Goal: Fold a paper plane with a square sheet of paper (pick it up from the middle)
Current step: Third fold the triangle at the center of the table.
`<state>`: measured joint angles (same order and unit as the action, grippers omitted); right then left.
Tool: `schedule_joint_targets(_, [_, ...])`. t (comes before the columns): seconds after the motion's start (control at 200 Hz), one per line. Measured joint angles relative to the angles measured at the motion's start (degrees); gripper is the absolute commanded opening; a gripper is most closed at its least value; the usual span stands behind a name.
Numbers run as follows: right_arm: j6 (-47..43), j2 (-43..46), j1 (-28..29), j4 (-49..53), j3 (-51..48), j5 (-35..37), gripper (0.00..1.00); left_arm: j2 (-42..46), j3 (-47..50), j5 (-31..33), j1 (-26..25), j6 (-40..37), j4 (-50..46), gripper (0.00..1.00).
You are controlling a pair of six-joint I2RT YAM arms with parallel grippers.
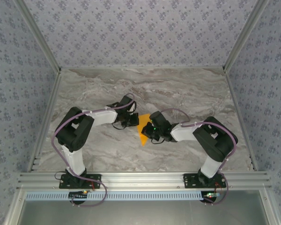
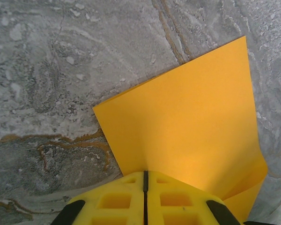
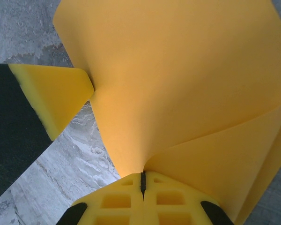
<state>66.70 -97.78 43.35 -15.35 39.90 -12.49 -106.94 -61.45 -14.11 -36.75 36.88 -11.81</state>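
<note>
Both grippers met near the middle of the marble table (image 1: pixel 178 89), a little closer to its near edge than to its far edge. The left gripper (image 2: pixel 145 177) had its jaws closed on one edge of the square sheet of paper (image 2: pixel 187 122). The right gripper (image 3: pixel 143 178) pinched another edge with closed jaws, and the orange sheet curved upward between them, partly doubled over.

Beneath me spreads a grey marble table (image 1: pixel 178 89), veined with white and rusty brown streaks. Around it I see walls (image 1: pixel 140 33) papered in a small flower pattern, and a ribbed metal rail (image 1: pixel 145 177) runs along the near edge.
</note>
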Motion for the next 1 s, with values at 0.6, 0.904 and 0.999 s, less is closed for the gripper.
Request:
schedule_joint_targets(0.6, [0.0,0.6,0.3,-2.5,-1.6,1.4,0.04,0.0,0.0,0.2,0.0,0.0,0.0,0.07])
schedule_joint_targets(0.904, [0.3,0.6,0.3,-2.3,-1.6,1.5,0.18,0.4,-0.1,0.5,0.0,0.4,-0.7,0.19])
schedule_joint_targets(0.999, [0.6,0.6,0.4,-2.6,-1.5,1.5,0.24,1.5,-0.1,0.9,0.5,0.8,-2.4,0.27])
